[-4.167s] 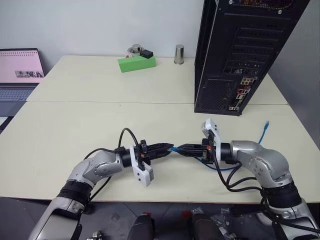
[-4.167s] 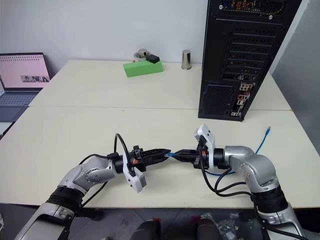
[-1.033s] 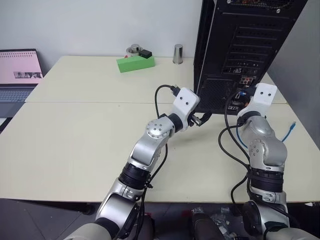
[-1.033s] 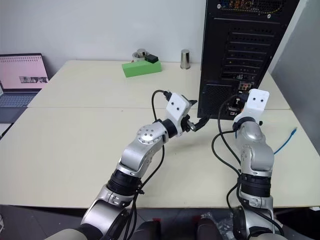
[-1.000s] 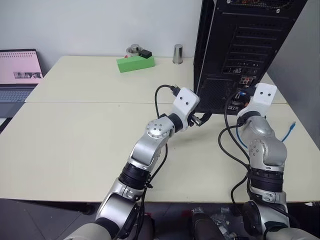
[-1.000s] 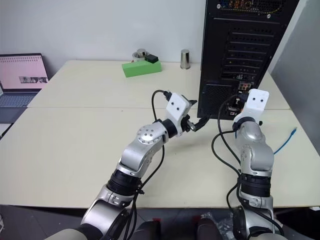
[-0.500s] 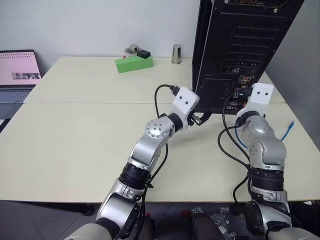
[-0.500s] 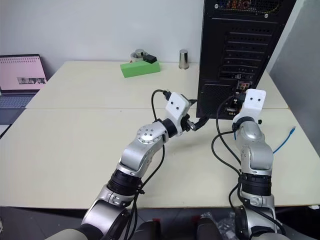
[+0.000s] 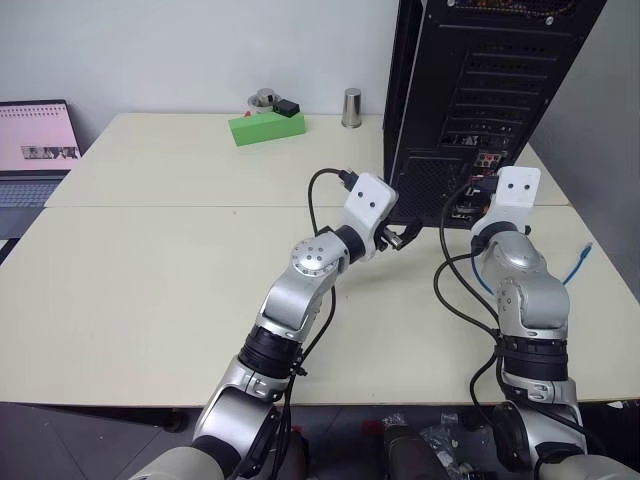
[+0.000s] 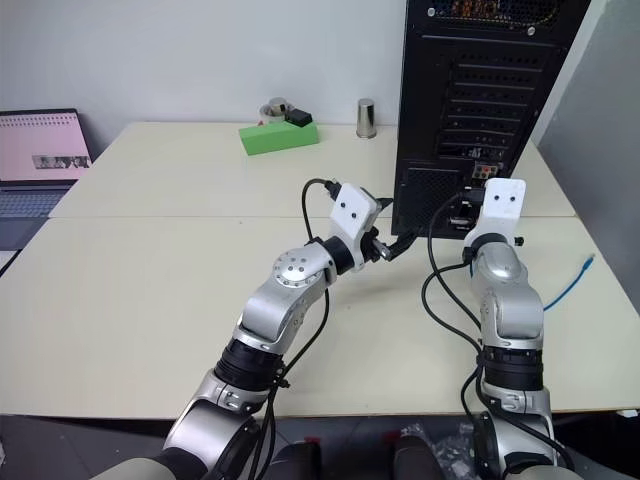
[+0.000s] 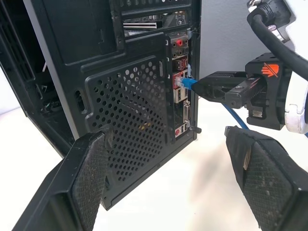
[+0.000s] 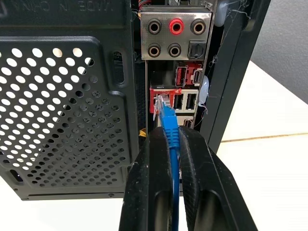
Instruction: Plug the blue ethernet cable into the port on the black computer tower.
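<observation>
The black computer tower (image 9: 480, 90) stands at the back right of the table, its rear panel facing me. My right gripper (image 12: 169, 137) is shut on the blue ethernet cable (image 12: 171, 131) just behind its plug. The plug's tip (image 11: 185, 83) sits at the mouth of a red-framed port (image 12: 163, 95) on the panel; how deep it goes I cannot tell. The cable's free end (image 9: 580, 262) lies on the table to the right. My left gripper (image 11: 168, 134) hangs open and holds nothing, left of the right gripper and facing the tower's mesh vent (image 11: 139, 125).
A green box (image 9: 265, 125) and a metal cup (image 9: 351, 107) stand at the table's (image 9: 150, 270) far edge. A laptop (image 9: 35, 140) sits at the far left. A grey panel (image 9: 600, 150) rises to the right of the tower.
Four seconds ago both grippers met low over the table's front at the cable's plug. Both are now up at the tower's rear. Over the last second they have held still.
</observation>
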Motion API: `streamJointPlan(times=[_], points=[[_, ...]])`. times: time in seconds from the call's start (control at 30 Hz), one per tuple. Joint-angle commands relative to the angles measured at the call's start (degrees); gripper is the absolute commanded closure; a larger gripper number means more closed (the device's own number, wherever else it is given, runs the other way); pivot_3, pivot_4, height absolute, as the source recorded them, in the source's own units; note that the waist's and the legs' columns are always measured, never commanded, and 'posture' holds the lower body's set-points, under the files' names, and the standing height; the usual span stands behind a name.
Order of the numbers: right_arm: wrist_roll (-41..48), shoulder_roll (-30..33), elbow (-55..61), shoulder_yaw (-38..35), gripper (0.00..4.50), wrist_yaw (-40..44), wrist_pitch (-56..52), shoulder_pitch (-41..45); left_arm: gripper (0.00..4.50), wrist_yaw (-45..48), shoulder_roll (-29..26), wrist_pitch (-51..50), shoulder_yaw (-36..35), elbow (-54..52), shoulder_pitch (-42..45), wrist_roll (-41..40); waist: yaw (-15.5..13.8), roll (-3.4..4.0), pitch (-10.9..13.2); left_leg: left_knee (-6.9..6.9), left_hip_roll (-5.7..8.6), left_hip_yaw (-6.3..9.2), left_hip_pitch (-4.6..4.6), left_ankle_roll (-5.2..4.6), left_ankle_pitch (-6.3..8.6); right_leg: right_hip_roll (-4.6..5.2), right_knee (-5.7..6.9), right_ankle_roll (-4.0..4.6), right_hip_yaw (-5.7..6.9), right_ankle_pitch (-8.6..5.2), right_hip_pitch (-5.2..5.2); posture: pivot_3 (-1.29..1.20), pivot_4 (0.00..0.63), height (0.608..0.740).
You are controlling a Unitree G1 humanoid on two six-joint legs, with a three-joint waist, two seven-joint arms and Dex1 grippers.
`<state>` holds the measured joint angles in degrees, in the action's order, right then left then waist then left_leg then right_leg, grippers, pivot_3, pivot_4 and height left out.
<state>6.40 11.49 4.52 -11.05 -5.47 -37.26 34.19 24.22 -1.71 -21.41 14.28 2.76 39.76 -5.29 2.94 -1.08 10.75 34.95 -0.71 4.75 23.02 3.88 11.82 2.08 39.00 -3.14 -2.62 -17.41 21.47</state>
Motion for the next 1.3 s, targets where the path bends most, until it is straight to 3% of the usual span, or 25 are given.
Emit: streamJointPlan(times=[0.03, 0.57, 1.3], points=[[-0.1, -0.3, 1.0, -0.1, 4.5, 0.0, 0.7, 0.4, 0.55, -0.3, 0.6, 1.4, -0.5, -1.0, 1.0, 0.1, 0.0, 0.0, 0.0, 0.0, 0.0, 0.0, 0.0, 0.0, 0.0, 0.0, 0.0, 0.0, 0.0, 0.0, 0.0, 0.0, 0.15, 0.74], [3.4, -4.5, 3.0, -4.1, 4.5, -2.9, -5.9, 7.3, 0.55, 3.2, 0.4, 1.7, -1.0, -1.0, 1.6, -2.1, 0.2, 0.02, 0.0, -0.04, 0.0, -0.03, 0.0, 0.0, 0.0, 0.0, 0.02, 0.0, -0.04, 0.0, 0.07, 0.0, 0.15, 0.74], [3.0, -3.1, -4.1, -3.2, 4.5, 0.2, -1.3, 10.2, 0.55, 7.4, -1.0, 1.9, -2.7, 0.8, 3.3, -4.1, 1.3, 0.02, 0.0, -0.03, -0.01, -0.11, -0.02, -0.01, 0.0, -0.02, 0.05, -0.04, -0.15, 0.03, 0.11, 0.0, 0.15, 0.74]])
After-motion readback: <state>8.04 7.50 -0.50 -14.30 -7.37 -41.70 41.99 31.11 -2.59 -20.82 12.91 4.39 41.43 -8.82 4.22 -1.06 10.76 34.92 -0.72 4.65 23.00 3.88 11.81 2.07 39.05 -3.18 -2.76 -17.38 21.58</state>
